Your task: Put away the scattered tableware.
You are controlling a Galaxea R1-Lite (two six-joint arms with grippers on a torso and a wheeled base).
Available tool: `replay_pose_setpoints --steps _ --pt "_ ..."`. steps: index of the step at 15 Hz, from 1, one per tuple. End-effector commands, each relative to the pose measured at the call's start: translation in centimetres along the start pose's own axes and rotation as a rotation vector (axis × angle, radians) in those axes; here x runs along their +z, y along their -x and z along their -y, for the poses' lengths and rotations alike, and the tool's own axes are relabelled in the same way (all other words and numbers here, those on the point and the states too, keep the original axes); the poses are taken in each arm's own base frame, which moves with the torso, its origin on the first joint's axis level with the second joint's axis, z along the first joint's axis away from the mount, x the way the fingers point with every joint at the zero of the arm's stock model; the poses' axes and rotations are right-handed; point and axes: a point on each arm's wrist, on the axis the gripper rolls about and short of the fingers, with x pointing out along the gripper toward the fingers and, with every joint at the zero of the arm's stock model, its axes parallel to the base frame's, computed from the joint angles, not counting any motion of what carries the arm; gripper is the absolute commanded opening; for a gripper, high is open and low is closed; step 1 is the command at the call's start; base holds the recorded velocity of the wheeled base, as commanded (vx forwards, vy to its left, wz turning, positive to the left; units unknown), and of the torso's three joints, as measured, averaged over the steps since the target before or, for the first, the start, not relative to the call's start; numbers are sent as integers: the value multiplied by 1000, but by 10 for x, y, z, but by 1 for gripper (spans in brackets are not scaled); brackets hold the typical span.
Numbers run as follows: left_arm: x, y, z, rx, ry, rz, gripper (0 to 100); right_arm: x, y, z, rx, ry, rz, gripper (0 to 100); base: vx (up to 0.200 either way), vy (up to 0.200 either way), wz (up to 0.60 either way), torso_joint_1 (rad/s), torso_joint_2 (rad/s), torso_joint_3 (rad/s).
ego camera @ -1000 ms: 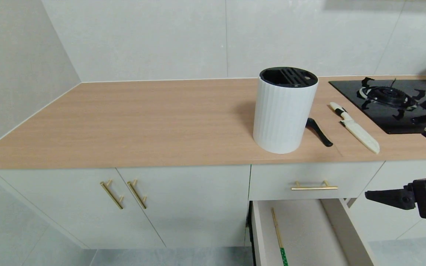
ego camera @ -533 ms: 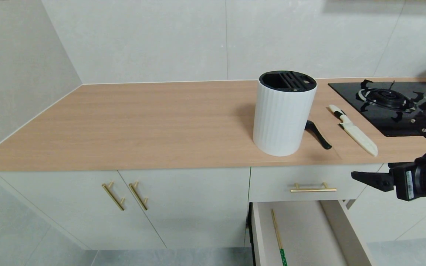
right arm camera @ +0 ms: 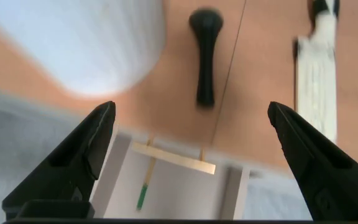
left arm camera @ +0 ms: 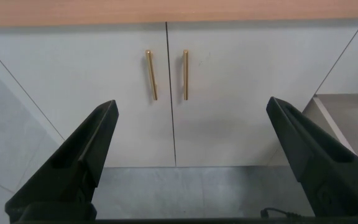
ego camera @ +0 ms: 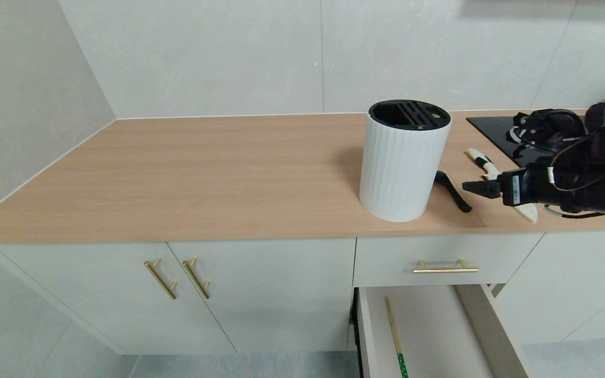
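Note:
A white ribbed utensil holder (ego camera: 404, 164) with a black slotted top stands on the wooden counter (ego camera: 229, 168). Just to its right lies a black-handled utensil (ego camera: 452, 191), its far end hidden behind the holder. A white knife (ego camera: 483, 161) lies beyond that, partly covered by my right gripper (ego camera: 473, 188). That gripper hovers open above the counter's front edge, and its wrist view shows the black handle (right arm camera: 204, 56), the knife (right arm camera: 319, 81) and the holder (right arm camera: 98, 43) below it. My left gripper (left arm camera: 191, 102) is open, low down, facing the cabinet doors (left arm camera: 173, 93).
Below the counter a drawer (ego camera: 434, 331) is pulled out, with a green-tipped chopstick (ego camera: 395, 331) lying in it. A closed drawer with a gold handle (ego camera: 445, 268) sits above it. A black gas hob (ego camera: 502, 131) occupies the counter's right end. The counter's left half is bare wood.
My right gripper has moved left at about the same height, now over the knife. The tableware has not moved.

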Motion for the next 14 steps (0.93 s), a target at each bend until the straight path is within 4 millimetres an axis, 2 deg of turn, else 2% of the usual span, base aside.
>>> replay_pose_setpoints --steps 1,4,14 --pt "0 0 0 1 0 1 100 -21 -43 7 3 -4 -65 100 0 0 0 0 0 0" --pt "0 0 0 1 0 -1 100 -34 -64 15 -14 22 -40 100 0 0 0 0 0 0" --pt "0 0 0 1 0 -1 100 -50 -89 18 -15 14 -39 100 0 0 0 0 0 0"
